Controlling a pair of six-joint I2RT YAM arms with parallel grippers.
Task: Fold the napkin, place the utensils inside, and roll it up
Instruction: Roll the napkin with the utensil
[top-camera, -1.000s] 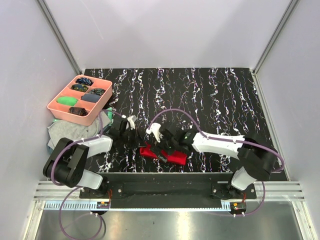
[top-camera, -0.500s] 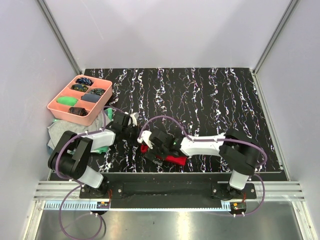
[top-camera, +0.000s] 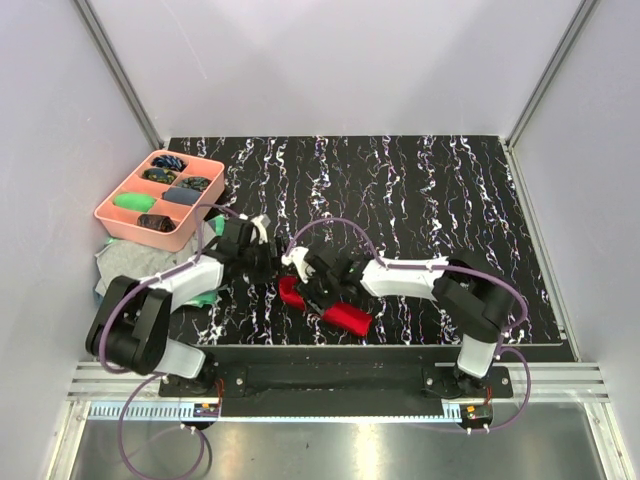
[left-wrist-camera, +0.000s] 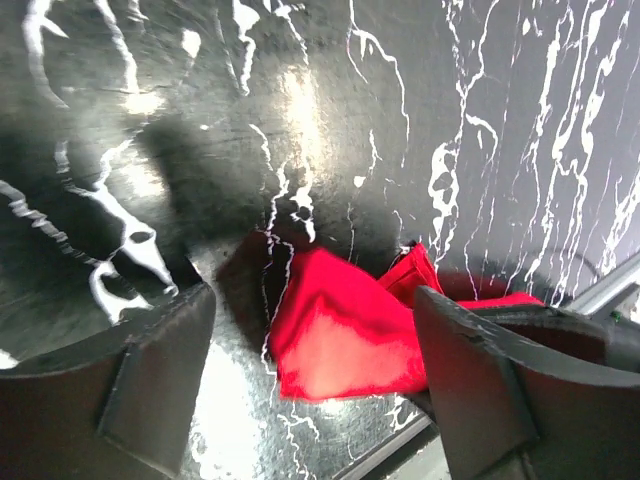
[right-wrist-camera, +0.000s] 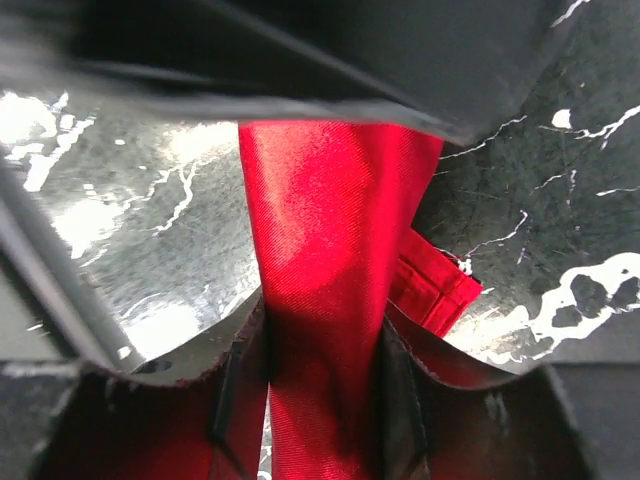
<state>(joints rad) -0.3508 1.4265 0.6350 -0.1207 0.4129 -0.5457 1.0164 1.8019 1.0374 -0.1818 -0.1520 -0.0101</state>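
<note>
The napkin (top-camera: 325, 308) lies as a narrow red bundle at the near middle of the black marbled table (top-camera: 420, 190), running from the centre toward the near right, close to the table's front edge. It is no flat sheet now; it looks folded and at least partly rolled, so by my reading the folding is done and the rolling is in hand or close to its end. The utensils do not show in any view, so I cannot say whether they sit inside the cloth.

The right gripper (top-camera: 312, 285) is down over the left end of the bundle, and its wrist view shows a band of the red cloth (right-wrist-camera: 330, 300) running straight between its fingers (right-wrist-camera: 400, 390), which press on it from both sides: it is pinching the napkin. The left gripper (top-camera: 268, 258) hangs just to the left, its fingers (left-wrist-camera: 150, 380) spread wide with nothing between them, the loose red end (left-wrist-camera: 345, 330) lying on the table beyond.

Far left sits a pink tray (top-camera: 128, 226) of small dark and green items, with a heap of grey and green cloths (top-camera: 125, 268) just near of it, partly behind the left arm. How tight the roll is remains hard to judge, since the arms cover much of it.
</note>
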